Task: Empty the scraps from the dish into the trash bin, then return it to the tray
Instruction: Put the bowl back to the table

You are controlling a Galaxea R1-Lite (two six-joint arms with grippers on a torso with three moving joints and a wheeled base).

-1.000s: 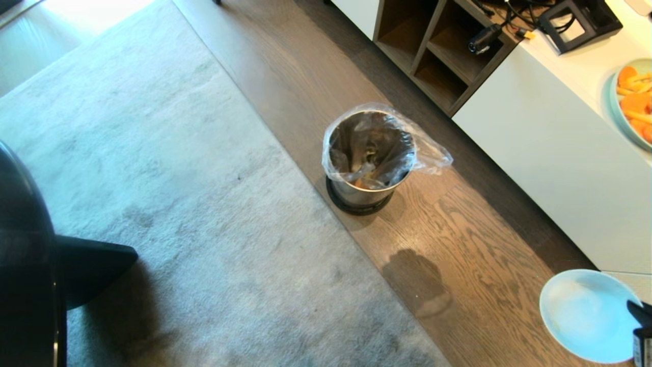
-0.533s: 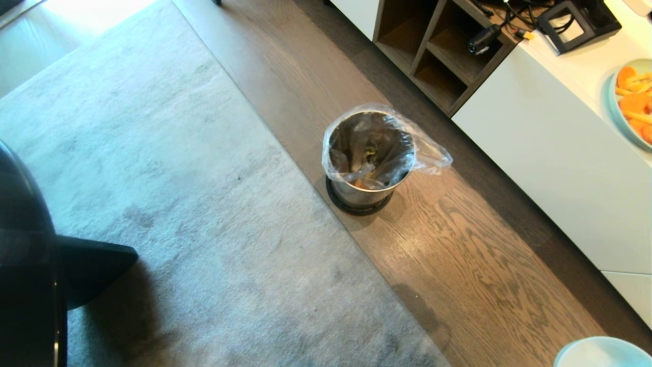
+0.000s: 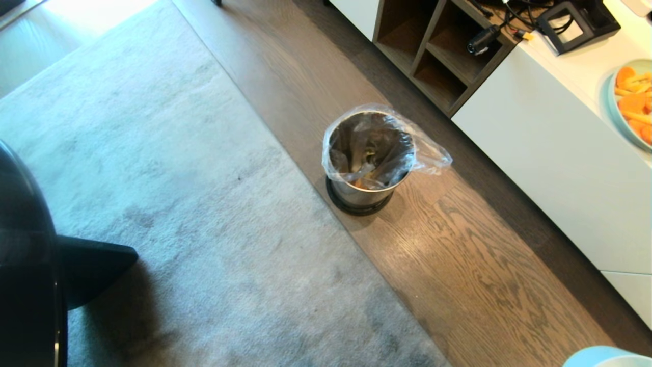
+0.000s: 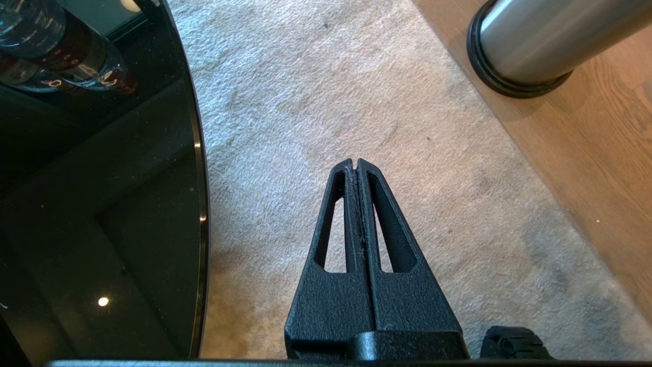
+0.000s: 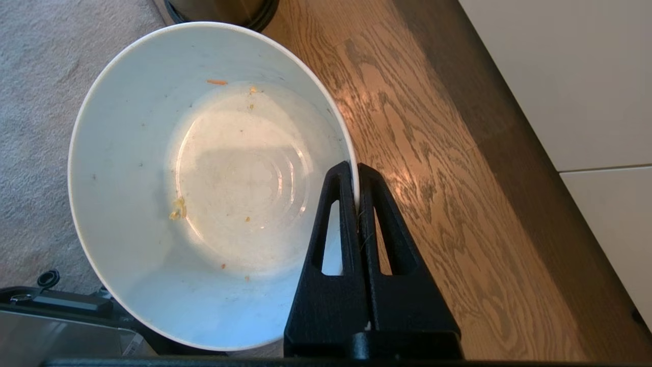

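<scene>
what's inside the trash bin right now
Inside the trash bin, the crinkled clear liner holds a few orange and pale scraps near the bottom. The liner's folds and the steel wall hide the rest of the bottom.

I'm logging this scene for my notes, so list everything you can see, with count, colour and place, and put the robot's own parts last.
dish: one, white, pinched at its rim by the right gripper, only crumbs inside
trash bin: one, steel with black base and clear liner, on the wood floor beside the rug
scraps: a few, orange and pale, inside the bin
rug: one, grey, left of the bin
glass table: one, black, at the rug's edge
cabinet: one, white, right of the bin
plate of orange slices: one, pale green, on the cabinet
left gripper: black, shut, over the rug
right gripper: black, shut on the dish rim
</scene>
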